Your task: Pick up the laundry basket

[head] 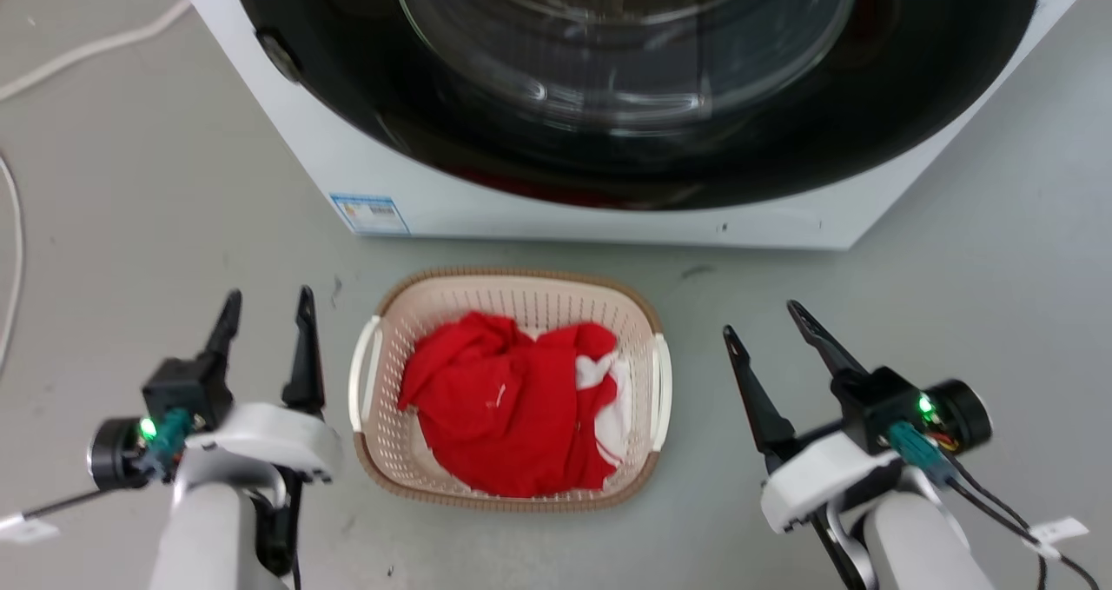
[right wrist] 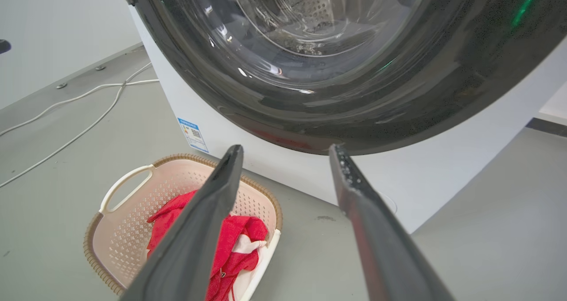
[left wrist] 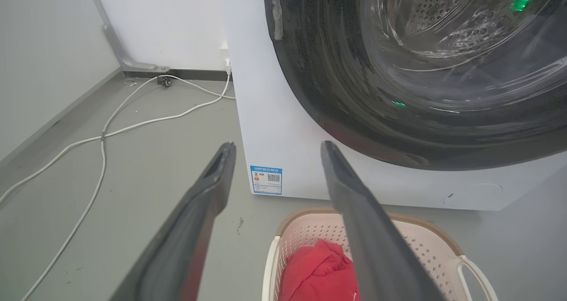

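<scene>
The laundry basket [head: 395, 451], cream and perforated with a brown woven-look rim and white side handles, sits on the grey floor before the washing machine, holding red and white cloth. In the wrist views the laundry basket [left wrist: 425, 248] lies low right of the left fingers, and the laundry basket [right wrist: 119, 230] low left of the right fingers. My left gripper [head: 268, 306] hangs open beside the basket's left handle, apart from it. On the other side my right gripper [head: 763, 321] is open too, clear of the right handle. Both hold nothing.
A white washing machine [head: 452, 199] with a dark round glass door stands right behind the basket. White cables [left wrist: 102, 132] trail over the floor at the left, toward the wall. Bare grey floor lies on both sides of the basket.
</scene>
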Robot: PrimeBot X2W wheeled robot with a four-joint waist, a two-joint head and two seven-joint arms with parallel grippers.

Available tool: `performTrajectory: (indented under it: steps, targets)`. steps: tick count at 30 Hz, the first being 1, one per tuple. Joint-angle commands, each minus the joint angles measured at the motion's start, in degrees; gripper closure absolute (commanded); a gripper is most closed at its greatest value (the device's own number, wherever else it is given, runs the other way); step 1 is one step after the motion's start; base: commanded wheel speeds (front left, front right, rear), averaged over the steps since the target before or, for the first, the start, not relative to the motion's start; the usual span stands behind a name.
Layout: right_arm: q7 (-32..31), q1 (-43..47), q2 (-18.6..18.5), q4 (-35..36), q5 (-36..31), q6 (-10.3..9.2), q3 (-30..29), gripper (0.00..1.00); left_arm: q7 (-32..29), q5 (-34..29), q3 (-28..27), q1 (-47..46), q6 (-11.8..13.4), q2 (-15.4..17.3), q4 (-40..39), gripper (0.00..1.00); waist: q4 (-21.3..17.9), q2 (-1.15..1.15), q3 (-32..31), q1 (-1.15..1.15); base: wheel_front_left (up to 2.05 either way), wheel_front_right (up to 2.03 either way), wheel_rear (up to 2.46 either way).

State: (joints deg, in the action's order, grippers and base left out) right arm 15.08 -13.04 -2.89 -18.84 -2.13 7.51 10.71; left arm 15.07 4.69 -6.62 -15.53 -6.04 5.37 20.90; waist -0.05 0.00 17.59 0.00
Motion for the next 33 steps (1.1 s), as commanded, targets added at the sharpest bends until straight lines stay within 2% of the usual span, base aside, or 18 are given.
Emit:
performTrajectory:
  steps: [1,3,8,9,14,22,33]
  targets:
    - [0.1,-1.6,0.0,-1.0,0.0,-0.04,0.4,0.00,0.2,-0.3,-0.5,-1.6,-0.2,0.6,0.9,0.00,-0.5,0.00,3.4,0.00,0.00,0.00,0.00]
    - [0.1,-6.1,0.0,-7.0,-0.2,-0.04,2.5,0.00,0.2,-0.3,-1.1,-5.9,-0.7,2.6,6.4,0.00,-0.8,0.00,7.1,0.00,0.00,0.00,0.00]
    - [0.1,-11.3,0.0,-14.3,-0.6,-0.04,5.3,0.00,0.2,-0.2,-0.5,-10.7,-1.2,5.2,13.1,0.00,-1.2,0.00,10.7,0.00,0.00,0.00,0.00]
    - [0.1,-14.5,0.0,-18.4,0.0,-0.04,6.9,0.00,0.2,-0.4,0.4,-13.6,-1.3,6.6,16.3,0.00,-1.4,0.00,12.8,0.00,0.00,0.00,0.00]
    - [0.1,-19.7,0.0,-25.0,0.1,-0.04,10.3,0.00,0.2,0.4,2.8,-18.6,-1.4,8.5,22.7,0.00,-1.8,0.00,16.5,0.00,0.00,0.00,0.00]
    - [0.1,-26.1,0.0,-32.3,2.7,-0.04,15.4,0.00,0.2,3.4,9.9,-26.5,-1.3,11.4,31.9,0.00,-1.9,0.00,21.5,0.00,0.00,0.00,0.00]
    - [0.1,-31.5,0.1,-37.4,5.8,-0.04,20.8,0.00,0.2,7.4,18.0,-33.2,-1.4,13.3,40.9,0.00,-2.2,0.00,26.2,0.00,0.00,0.00,0.00]
